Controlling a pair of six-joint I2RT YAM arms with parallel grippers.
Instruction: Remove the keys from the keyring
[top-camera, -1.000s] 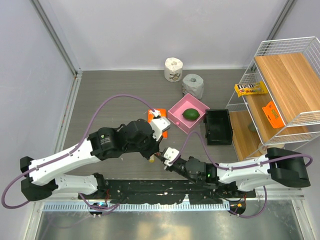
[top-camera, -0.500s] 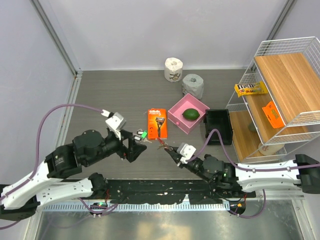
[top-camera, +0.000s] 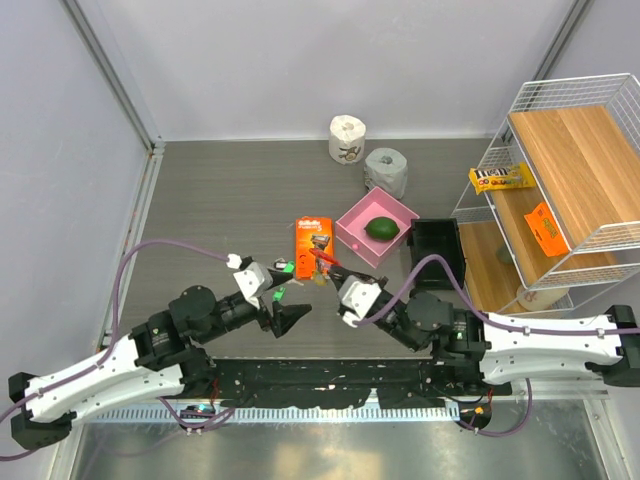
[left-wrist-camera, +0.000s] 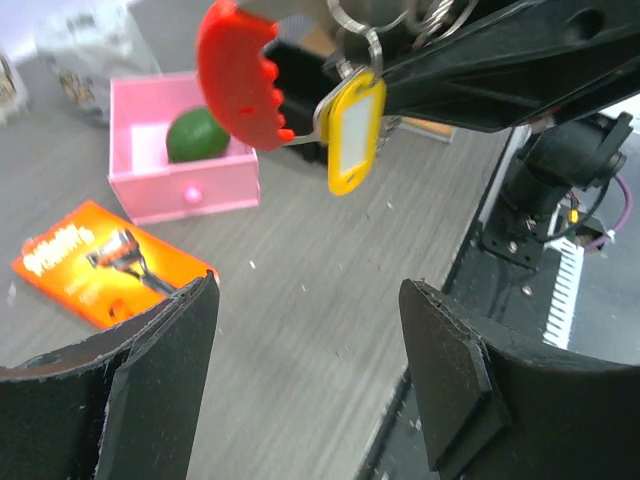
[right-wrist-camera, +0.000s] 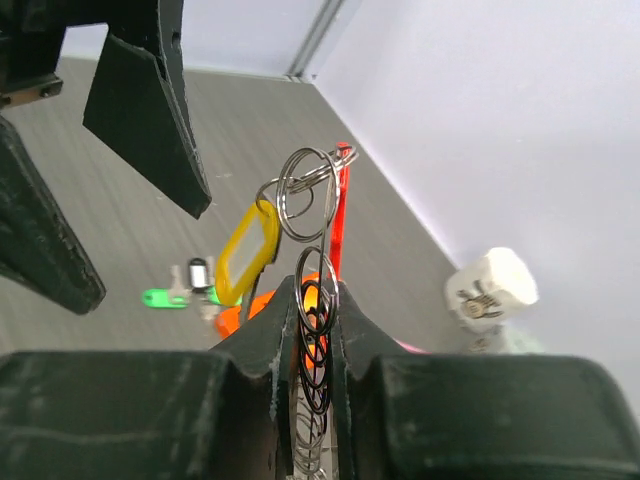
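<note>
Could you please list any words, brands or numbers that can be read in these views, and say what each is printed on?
"Gillette" (blurred, my best reading): white lettering on the orange razor box.
Too small to read: the lettering on the yellow packet on the shelf rack.
Unreadable: the print on the orange packet below it.
No text: the yellow key tag has a white insert that looks blank.

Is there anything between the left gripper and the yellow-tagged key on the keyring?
Nothing visible. The open left gripper faces the yellow-tagged key across bare air. The key hangs from the keyring, which the right gripper holds.
</note>
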